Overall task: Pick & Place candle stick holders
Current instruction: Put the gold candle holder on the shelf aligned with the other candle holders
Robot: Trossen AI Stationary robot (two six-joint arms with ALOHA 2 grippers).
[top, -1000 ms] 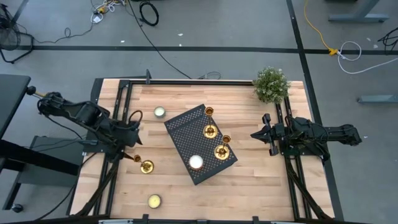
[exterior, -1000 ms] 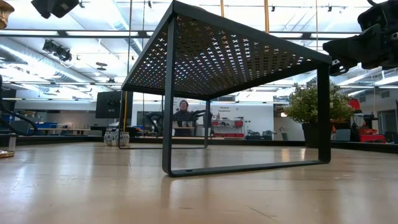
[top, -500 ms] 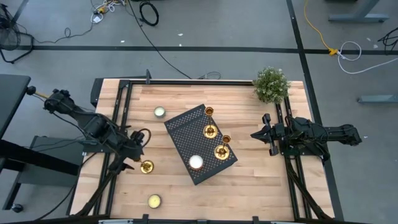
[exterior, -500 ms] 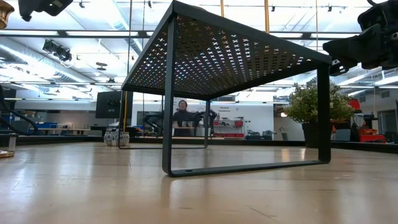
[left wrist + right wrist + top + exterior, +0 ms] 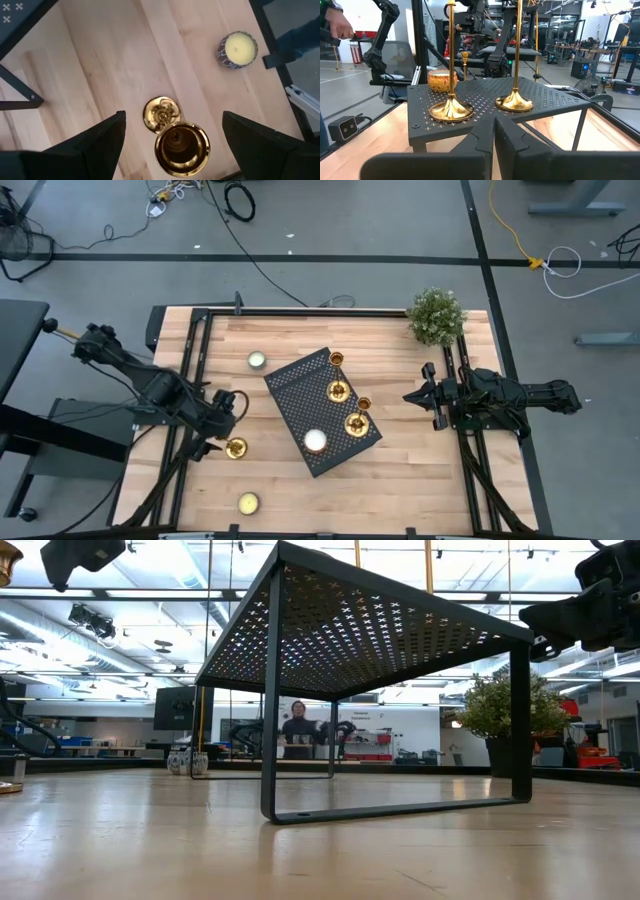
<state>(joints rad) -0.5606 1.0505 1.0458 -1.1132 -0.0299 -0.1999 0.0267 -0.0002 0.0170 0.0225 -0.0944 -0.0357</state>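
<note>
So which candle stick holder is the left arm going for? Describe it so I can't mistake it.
Start at the black perforated stand in the middle of the wooden table. On the bare wood off its left side, the left gripper, jaws open, hangs over a single brass candle stick holder. It alone stands off the stand; the others are on top.

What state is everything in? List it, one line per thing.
Left gripper: open, above the table holder, not gripping.
Right gripper: shut, waiting at the table's right edge.
Table holder: upright, free.
Rack holders: upright on the rack.
</note>
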